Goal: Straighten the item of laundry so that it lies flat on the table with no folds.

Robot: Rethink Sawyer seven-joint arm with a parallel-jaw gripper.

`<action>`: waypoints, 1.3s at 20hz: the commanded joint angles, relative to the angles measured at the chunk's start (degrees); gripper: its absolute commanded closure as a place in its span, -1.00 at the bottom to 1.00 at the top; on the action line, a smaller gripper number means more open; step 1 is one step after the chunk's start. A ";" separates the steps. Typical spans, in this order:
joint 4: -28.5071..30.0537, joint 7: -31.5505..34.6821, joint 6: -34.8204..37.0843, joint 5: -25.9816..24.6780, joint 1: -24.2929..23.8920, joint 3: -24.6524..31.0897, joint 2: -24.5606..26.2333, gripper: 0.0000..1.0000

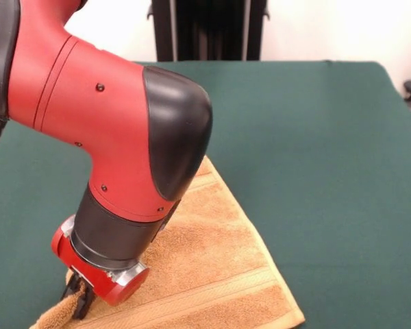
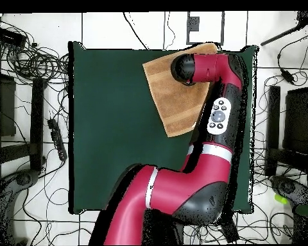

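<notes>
The item of laundry (image 1: 212,260) is an orange-tan terry towel with woven stripe bands, spread on the green table (image 1: 322,137) at the near left of the front view. Its left corner is bunched and lifted off the cloth. My gripper (image 1: 77,300) comes down at that corner, its black fingers closed on the raised bit of towel. In the overhead view the towel (image 2: 171,96) lies tilted at the table's (image 2: 111,128) top edge. There the red wrist (image 2: 188,68) covers the towel's right part and hides the gripper.
The red and black arm (image 2: 211,128) reaches along the right side of the table in the overhead view. Cables (image 2: 34,64) and dark equipment lie on the floor around the table. A black stand (image 1: 209,27) rises behind the far edge.
</notes>
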 commanded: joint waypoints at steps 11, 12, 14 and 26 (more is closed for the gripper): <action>11.30 0.94 -1.63 4.89 2.15 11.34 4.81 -1.00; 10.91 1.07 -0.85 5.14 2.10 11.40 4.97 -1.00; 10.29 0.81 0.49 5.84 1.89 11.73 5.21 -1.00; 12.76 -1.71 5.40 9.55 1.06 13.84 2.86 -1.00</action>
